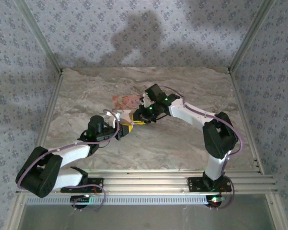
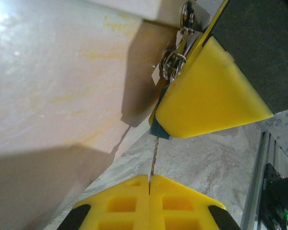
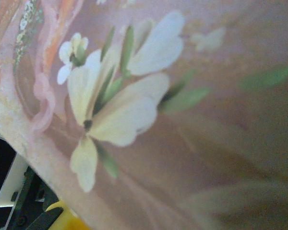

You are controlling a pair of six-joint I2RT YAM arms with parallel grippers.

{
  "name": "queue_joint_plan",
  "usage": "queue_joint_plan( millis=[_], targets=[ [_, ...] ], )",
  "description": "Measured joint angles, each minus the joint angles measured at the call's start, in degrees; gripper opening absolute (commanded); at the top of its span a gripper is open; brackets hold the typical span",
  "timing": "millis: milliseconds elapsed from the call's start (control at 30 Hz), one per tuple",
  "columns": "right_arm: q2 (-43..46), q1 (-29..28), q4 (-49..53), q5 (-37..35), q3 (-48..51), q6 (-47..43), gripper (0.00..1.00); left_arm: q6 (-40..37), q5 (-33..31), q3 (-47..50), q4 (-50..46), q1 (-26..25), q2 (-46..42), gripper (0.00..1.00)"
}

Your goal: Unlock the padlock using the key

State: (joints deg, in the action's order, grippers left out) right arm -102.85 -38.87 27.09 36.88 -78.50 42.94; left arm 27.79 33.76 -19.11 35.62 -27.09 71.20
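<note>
Marbled counter (image 1: 182, 139), patterned walls.
Padlock (image 2: 159, 129): teal, beside box (image 1: 124, 101), tucked under yellow pad (image 2: 206, 96) of right hand (image 1: 139, 120).
Key (image 2: 153, 153): thin blade, tip meeting padlock; whether seated, cannot tell.
Progress: key at lock; turn and shackle release judged outstanding.
Left hand (image 2: 149, 181): clenched on key blade.
Right hand: one pad against padlock; grip cannot tell.
</note>
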Motion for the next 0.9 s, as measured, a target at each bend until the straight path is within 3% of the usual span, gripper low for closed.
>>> queue_joint_plan(
  millis=[900],
  targets=[
    [-0.26, -0.02, -0.37, 0.17, -0.09, -1.57, 0.0, 2.58, -3.63, 0.79, 0.87, -1.51, -1.14, 0.0]
  ],
)
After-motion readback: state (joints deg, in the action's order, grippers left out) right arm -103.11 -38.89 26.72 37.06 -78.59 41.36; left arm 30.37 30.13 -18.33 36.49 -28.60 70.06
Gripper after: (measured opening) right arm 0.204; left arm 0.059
